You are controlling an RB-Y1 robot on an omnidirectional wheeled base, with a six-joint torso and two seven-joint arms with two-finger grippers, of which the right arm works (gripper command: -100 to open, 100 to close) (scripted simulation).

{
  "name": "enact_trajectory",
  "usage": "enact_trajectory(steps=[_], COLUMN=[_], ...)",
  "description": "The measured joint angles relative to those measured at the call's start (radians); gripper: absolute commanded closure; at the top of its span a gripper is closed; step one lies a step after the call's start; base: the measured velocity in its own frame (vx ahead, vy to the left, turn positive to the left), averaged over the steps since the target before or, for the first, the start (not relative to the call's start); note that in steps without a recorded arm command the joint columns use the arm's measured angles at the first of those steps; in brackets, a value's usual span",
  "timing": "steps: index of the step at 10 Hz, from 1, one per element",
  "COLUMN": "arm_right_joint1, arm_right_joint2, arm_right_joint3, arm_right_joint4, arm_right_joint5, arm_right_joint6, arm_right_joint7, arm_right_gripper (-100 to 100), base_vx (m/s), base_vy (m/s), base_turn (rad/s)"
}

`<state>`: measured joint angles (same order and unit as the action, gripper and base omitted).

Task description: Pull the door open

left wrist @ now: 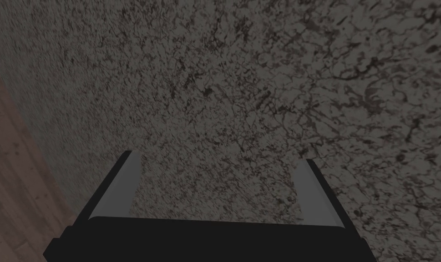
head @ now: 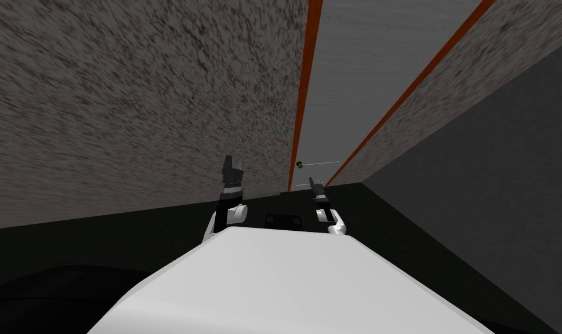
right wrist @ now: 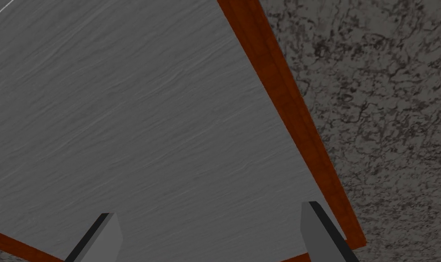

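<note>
A speckled grey wall (head: 129, 98) was seen across the left of the scene and again as a strip to the right of the doorway. Set into it, at the far middle, was the door (head: 355, 75), a plain grey panel with a faint grain, which was shut within its frame. A smooth dark grey wall (head: 494, 191) was seen on the right, meeting the speckled wall at a corner. A dark floor (head: 100, 243) was spread along the foot of the walls. The door frame (head: 304, 87), a narrow reddish-brown band, was seen down both sides of the door.

The left gripper (head: 232, 165) was held up in front of the speckled wall, left of the door, and its fingers (left wrist: 124, 186) were spread apart with nothing between them. The right gripper (head: 314, 184) was raised in front of the lower part of the door, near the right side of the frame. Its fingers (right wrist: 317, 232) were likewise parted and empty, with the door's face beyond them.

A small green knob (head: 300, 165) was seen low on the door, just beside the left frame band and near the right gripper, with a thin pale line running right from it.
</note>
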<state>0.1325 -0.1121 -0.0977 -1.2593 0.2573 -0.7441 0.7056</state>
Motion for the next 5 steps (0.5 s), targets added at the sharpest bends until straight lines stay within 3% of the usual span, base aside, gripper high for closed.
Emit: enact_trajectory(steps=[3, 5], arm_right_joint1=[-0.03, -0.044], arm_right_joint2=[-0.005, -0.007], arm_right_joint3=[-0.006, -0.008], arm_right_joint4=[0.094, 0.133], arm_right_joint5=[0.027, 0.04], arm_right_joint6=[-0.021, -0.025], arm_right_joint7=[0.083, 0.122], arm_right_gripper=[-100, -100], base_vx=[0.091, 0.064], base_vy=[-0.004, -0.001], base_turn=[-0.005, -0.002])
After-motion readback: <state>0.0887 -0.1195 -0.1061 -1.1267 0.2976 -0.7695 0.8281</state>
